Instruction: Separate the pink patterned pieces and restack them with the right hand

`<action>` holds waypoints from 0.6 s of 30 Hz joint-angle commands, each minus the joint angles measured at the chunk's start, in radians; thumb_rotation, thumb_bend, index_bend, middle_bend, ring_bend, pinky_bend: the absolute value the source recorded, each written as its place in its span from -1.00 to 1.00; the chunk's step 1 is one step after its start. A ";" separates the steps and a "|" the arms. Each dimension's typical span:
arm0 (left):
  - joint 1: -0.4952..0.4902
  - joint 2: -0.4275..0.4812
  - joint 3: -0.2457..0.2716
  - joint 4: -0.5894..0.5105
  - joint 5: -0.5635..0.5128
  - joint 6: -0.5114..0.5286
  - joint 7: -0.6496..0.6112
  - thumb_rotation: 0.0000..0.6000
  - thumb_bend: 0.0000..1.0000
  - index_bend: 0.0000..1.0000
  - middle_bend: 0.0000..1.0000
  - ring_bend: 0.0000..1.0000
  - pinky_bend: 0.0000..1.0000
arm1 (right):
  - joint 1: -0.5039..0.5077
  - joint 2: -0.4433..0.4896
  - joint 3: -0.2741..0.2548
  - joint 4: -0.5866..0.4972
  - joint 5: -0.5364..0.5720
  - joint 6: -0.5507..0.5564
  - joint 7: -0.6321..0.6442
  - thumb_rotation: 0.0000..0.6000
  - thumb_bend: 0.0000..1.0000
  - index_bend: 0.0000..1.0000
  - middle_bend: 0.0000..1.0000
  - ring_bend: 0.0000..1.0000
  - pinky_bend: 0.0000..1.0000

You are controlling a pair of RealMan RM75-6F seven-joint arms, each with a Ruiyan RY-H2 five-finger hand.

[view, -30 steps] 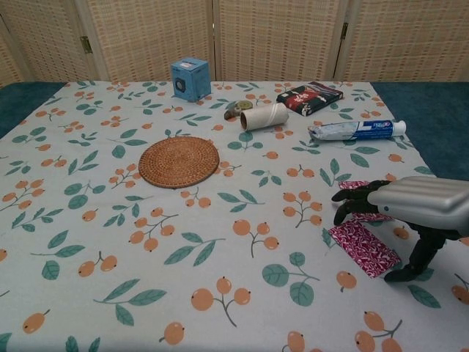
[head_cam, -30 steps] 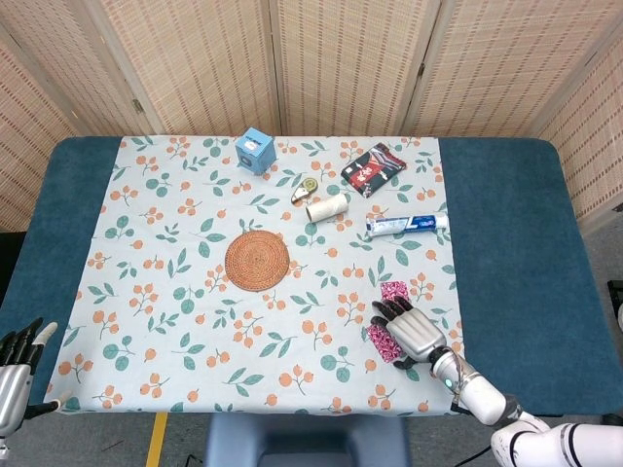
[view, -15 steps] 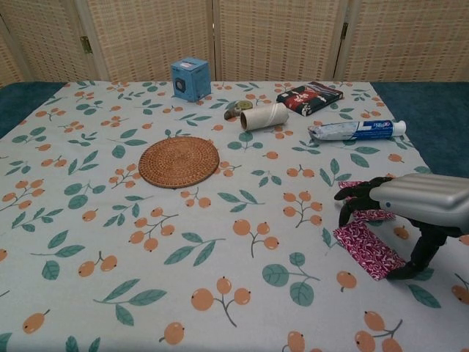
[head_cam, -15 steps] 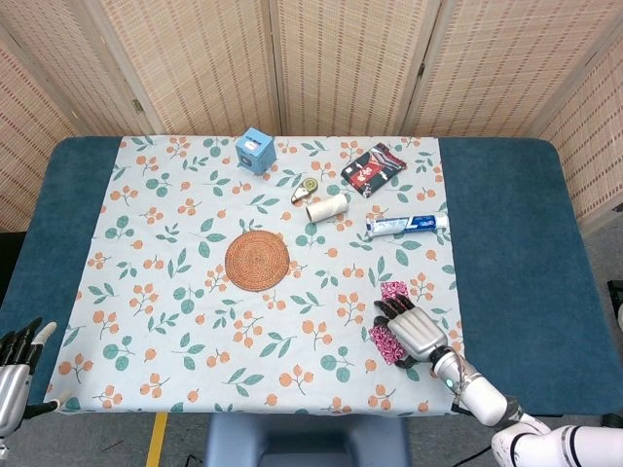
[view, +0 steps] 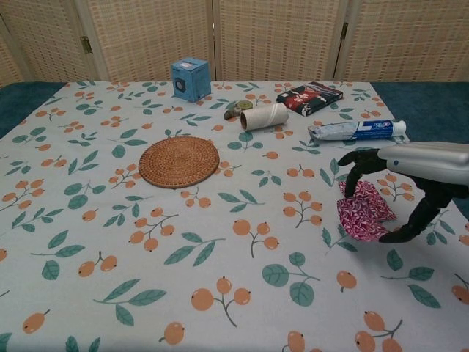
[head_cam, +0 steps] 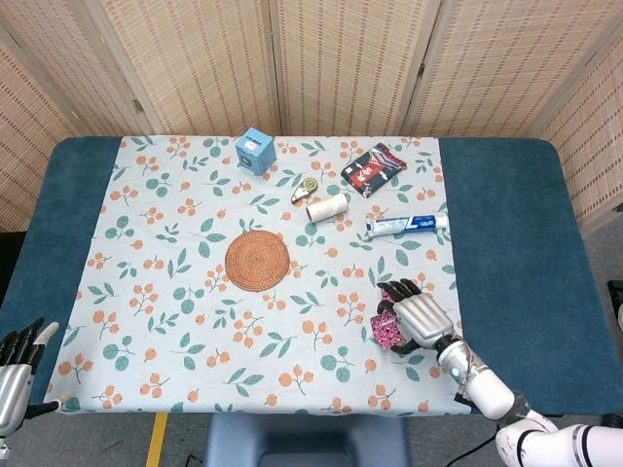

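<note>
The right hand (view: pixel 399 187) grips one of the pink patterned fabric pieces (view: pixel 363 209) between dark fingers (view: pixel 353 167) and thumb, tilted up off the floral tablecloth (view: pixel 220 220) near the table's right front. The left hand (head_cam: pixel 15 375) hangs empty, fingers apart.

Pink patterned pieces (view: pixel 364 210), magenta with white print, sit with only the near one tilted and lifted off the cloth near the table's front right edge.
</note>
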 commanded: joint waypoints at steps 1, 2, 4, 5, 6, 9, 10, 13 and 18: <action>0.000 -0.001 -0.001 0.001 -0.003 0.000 -0.001 1.00 -0.66 -0.79 -0.99 -0.83 -1.00 | 0.001 0.004 0.024 0.019 0.039 0.005 0.017 0.83 -0.58 -0.34 -0.83 -1.00 -1.00; 0.001 -0.001 -0.002 0.001 -0.004 0.000 -0.002 1.00 -0.66 -0.79 -0.99 -0.83 -1.00 | 0.002 0.003 0.033 0.029 0.057 0.002 0.025 0.83 -0.58 -0.34 -0.83 -1.00 -1.00; 0.000 -0.001 -0.002 0.002 -0.004 -0.001 0.000 1.00 -0.66 -0.79 -0.99 -0.83 -1.00 | 0.007 0.001 0.044 0.046 0.084 -0.010 0.037 0.83 -0.58 -0.34 -0.83 -1.00 -1.00; -0.001 -0.002 -0.002 0.001 -0.003 -0.001 0.000 1.00 -0.66 -0.79 -0.99 -0.83 -1.00 | 0.010 -0.002 0.050 0.055 0.099 -0.017 0.044 0.83 -0.58 -0.34 -0.83 -1.00 -1.00; -0.002 -0.002 -0.001 0.001 0.000 -0.001 0.000 1.00 -0.66 -0.79 -0.99 -0.83 -1.00 | 0.013 -0.007 0.057 0.070 0.118 -0.026 0.053 0.83 -0.58 -0.34 -0.83 -1.00 -1.00; -0.004 -0.003 -0.002 0.001 0.002 -0.002 0.003 1.00 -0.66 -0.79 -0.99 -0.83 -1.00 | 0.025 -0.024 0.070 0.111 0.167 -0.056 0.072 0.83 -0.58 -0.35 -0.83 -1.00 -1.00; -0.004 -0.003 -0.002 0.000 0.001 -0.003 0.003 1.00 -0.66 -0.79 -0.99 -0.83 -1.00 | 0.028 -0.030 0.074 0.124 0.180 -0.065 0.078 0.83 -0.58 -0.36 -0.83 -1.00 -1.00; -0.005 -0.002 -0.003 0.000 -0.001 -0.004 0.005 1.00 -0.66 -0.79 -0.99 -0.83 -1.00 | 0.037 -0.050 0.083 0.161 0.213 -0.088 0.094 0.83 -0.58 -0.38 -0.83 -1.00 -1.00; -0.007 -0.002 -0.003 0.000 -0.005 -0.009 0.006 1.00 -0.66 -0.79 -0.99 -0.83 -1.00 | 0.050 -0.074 0.095 0.203 0.247 -0.113 0.114 0.83 -0.58 -0.43 -0.84 -1.00 -1.00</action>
